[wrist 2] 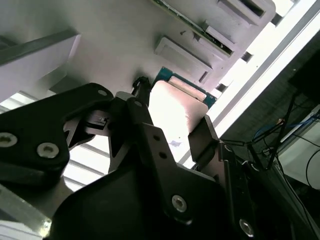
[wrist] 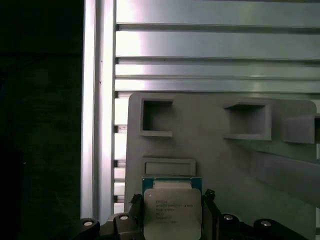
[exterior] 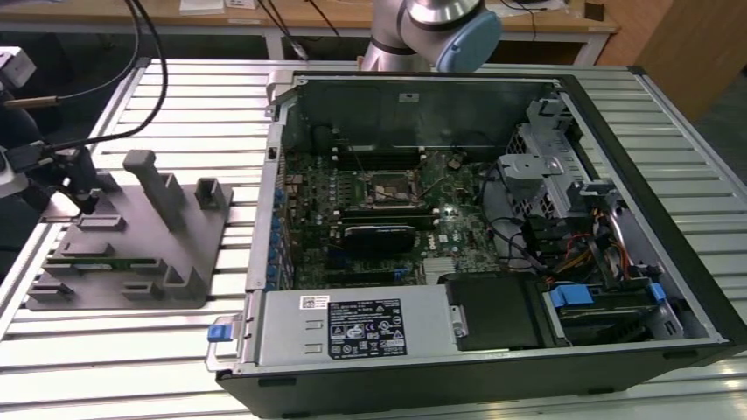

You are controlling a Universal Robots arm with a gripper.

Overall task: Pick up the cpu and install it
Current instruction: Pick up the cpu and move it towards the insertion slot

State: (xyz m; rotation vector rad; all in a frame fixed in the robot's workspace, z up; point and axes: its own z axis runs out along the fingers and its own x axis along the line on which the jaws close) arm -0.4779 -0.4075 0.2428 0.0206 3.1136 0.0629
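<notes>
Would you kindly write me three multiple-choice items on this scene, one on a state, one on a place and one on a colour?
1. The computer case is: A shut; B open, its motherboard exposed; C upside down.
2. The cpu is: A in the motherboard's socket; B at the grey fixture tray, by the gripper; C on the wooden desk.
3. The cpu's top plate is: A silvery; B red; C black.
Answers: 1 B, the exterior view looks straight onto the board; 2 B, both wrist views show it against the tray; 3 A, it gleams like pale metal.
</notes>
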